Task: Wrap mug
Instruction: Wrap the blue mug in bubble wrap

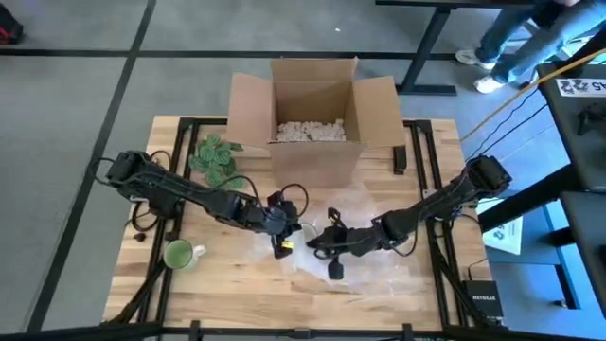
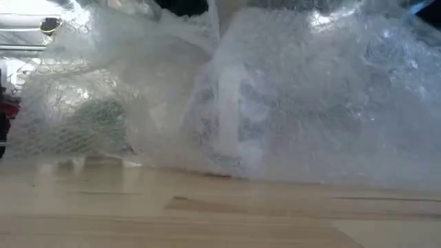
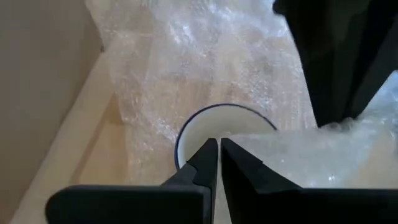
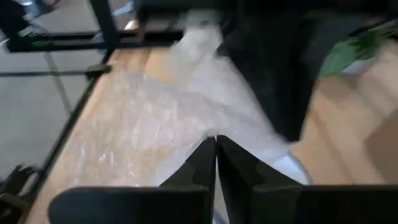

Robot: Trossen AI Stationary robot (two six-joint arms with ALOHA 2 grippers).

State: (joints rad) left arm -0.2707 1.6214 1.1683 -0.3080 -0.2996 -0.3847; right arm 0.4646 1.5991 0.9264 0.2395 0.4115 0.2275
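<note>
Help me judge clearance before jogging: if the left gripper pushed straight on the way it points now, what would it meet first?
Most likely the white mug: the left gripper, fingers nearly closed, sits right at its blue rim, with bubble wrap lying beyond. Depth is unclear, so it may already be touching.

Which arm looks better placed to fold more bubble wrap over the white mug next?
Probably the left. Its gripper sits right at the white mug rim, pinched on the bubble wrap. The right gripper is also shut on wrap, slightly farther away.
</note>
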